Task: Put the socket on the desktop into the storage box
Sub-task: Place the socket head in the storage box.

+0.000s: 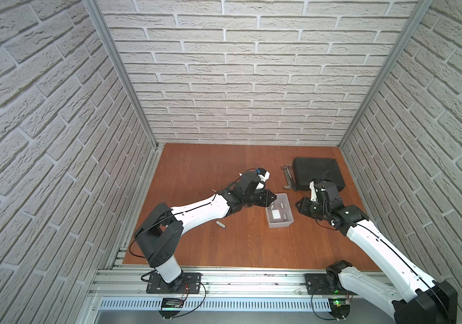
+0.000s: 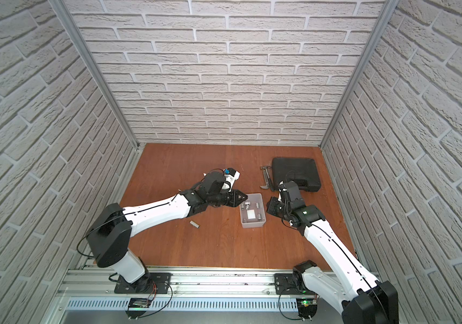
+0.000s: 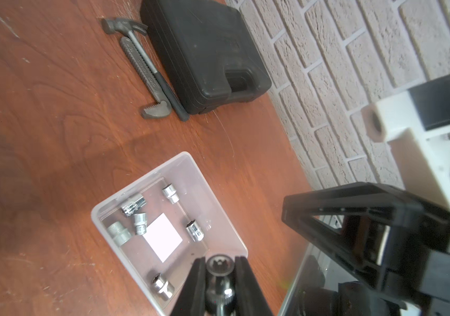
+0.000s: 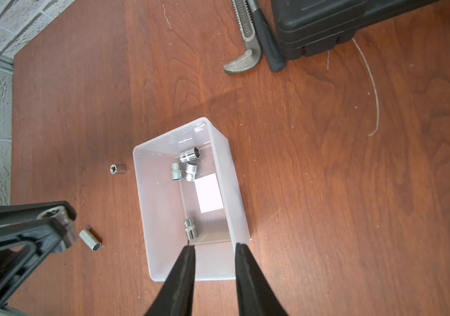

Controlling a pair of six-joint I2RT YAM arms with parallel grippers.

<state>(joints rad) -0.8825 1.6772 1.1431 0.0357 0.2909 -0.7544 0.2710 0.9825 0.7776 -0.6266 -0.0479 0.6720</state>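
The carry-to-box step is judged to be in hand. A socket (image 3: 219,269) is clenched in the left tool (image 3: 219,262), poised at a corner of the storage box (image 3: 142,183). The right tool (image 4: 215,245) is parted and empty over one end of the box. Next, the socket should be brought fully inside the walls and released. A second socket (image 4: 90,240) lies on the surface (image 4: 327,177).

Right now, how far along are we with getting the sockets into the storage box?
Done: several sockets lie in the storage box. In hand: the left gripper is shut on a held socket by the box's rim; the right gripper is open, empty. Left: two loose sockets on the desktop.
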